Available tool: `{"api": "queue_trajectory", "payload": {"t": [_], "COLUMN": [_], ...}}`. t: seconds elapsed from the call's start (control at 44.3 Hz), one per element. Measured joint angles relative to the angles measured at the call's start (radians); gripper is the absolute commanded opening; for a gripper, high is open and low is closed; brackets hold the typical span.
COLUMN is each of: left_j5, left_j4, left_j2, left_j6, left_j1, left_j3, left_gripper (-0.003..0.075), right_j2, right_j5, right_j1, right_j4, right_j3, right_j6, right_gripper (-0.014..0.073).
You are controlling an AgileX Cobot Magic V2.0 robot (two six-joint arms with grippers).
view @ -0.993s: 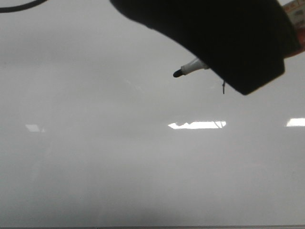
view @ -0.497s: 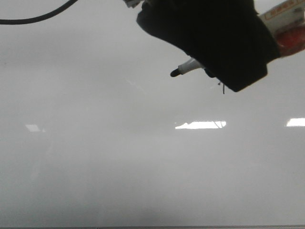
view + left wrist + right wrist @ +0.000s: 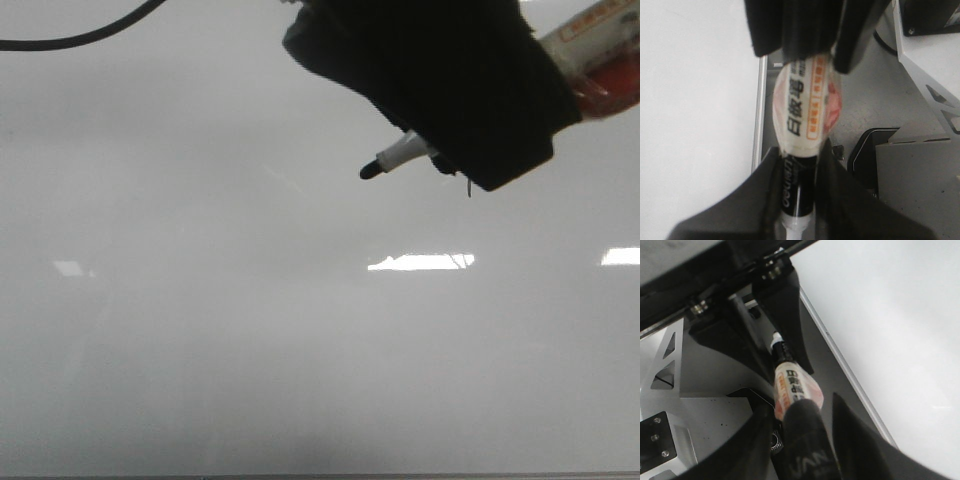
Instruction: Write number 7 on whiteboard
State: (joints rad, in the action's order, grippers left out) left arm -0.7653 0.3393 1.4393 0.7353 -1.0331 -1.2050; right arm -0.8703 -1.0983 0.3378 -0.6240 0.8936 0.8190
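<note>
Step in hand: positioning the marker (image 3: pixel 402 154) for writing, or clearing it after a stroke; I cannot tell which. My left jaws are clamped on the black barrel near the tip end, as the left wrist view shows. My right jaws are closed around the tail end of the same marker, so both arms share it. In the front view the bare black tip projects from the dark mass of my arm, over the upper middle of the whiteboard (image 3: pixel 200 350). Contact between tip and board cannot be confirmed. The number 7 is not readable. Only a short thin dark stroke (image 3: pixel 468 187) shows just below my arm, and it may be the foot of the downstroke, with the rest hidden. Next move, as I judge it: release one grasp, bring the tip squarely onto the board, and apply light, even pressure for the top bar. Change from one second ago: my arm is in much the same place, covering about as much of the board; the tip sits slightly lower; the stroke has not moved.
</note>
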Motion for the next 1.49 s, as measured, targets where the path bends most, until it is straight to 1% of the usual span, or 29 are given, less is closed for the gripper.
{"api": "queue_trajectory", "payload": {"t": [0.09,0.135,0.339,0.452,0.519,0.655,0.722,0.835,0.948,1.106,1.242,1.332,1.49], "left_j5": [0.000,0.000,-0.074,-0.104,-0.124,-0.192,-0.208,-0.217,-0.203,-0.109,0.043,0.172,0.365], "left_j4": [-0.002,-0.010,-0.155,-0.270,-0.350,-0.515,-0.576,-0.624,-0.630,-0.630,-0.622,-0.587,-0.547], "left_j2": [0.000,0.000,-0.002,-0.028,-0.052,-0.119,-0.160,-0.233,-0.304,-0.376,-0.389,-0.379,-0.324], "left_j6": [-0.030,-0.057,-0.242,-0.361,-0.454,-0.655,-0.719,-0.767,-0.793,-0.870,-0.931,-0.941,-0.946], "left_j1": [0.007,0.015,0.103,0.165,0.207,0.314,0.376,0.492,0.623,0.821,0.953,1.000,1.014], "left_j3": [0.000,0.000,-0.041,-0.048,-0.052,-0.048,-0.021,0.038,0.107,0.220,0.326,0.387,0.437], "left_gripper": [-0.0004,-0.0004,-0.0004,-0.0004,-0.0004,-0.0004,-0.0004,-0.0004,-0.0004,-0.0004,-0.0004,-0.0004,-0.0004], "right_j2": [0.002,0.004,0.049,0.058,0.060,0.060,0.060,0.060,0.060,0.060,0.060,0.060,0.060], "right_j5": [0.007,0.009,0.050,0.064,0.064,0.070,0.070,0.070,0.078,0.090,0.098,0.100,0.108], "right_j1": [0.000,-0.002,-0.069,-0.113,-0.133,-0.153,-0.153,-0.153,-0.153,-0.153,-0.153,-0.153,-0.153], "right_j4": [0.007,0.018,0.116,0.144,0.149,0.151,0.152,0.153,0.153,0.153,0.153,0.153,0.153], "right_j3": [0.000,0.000,0.000,0.000,0.000,0.000,0.000,0.000,0.000,0.000,0.000,0.000,0.000], "right_j6": [0.000,-0.005,-0.084,-0.126,-0.135,-0.142,-0.145,-0.146,-0.146,-0.148,-0.148,-0.148,-0.148], "right_gripper": [0.0519,0.0532,0.0530,0.0530,0.0530,0.0530,0.0530,0.0530,0.0530,0.0530,0.0530,0.0530,0.0530]}}
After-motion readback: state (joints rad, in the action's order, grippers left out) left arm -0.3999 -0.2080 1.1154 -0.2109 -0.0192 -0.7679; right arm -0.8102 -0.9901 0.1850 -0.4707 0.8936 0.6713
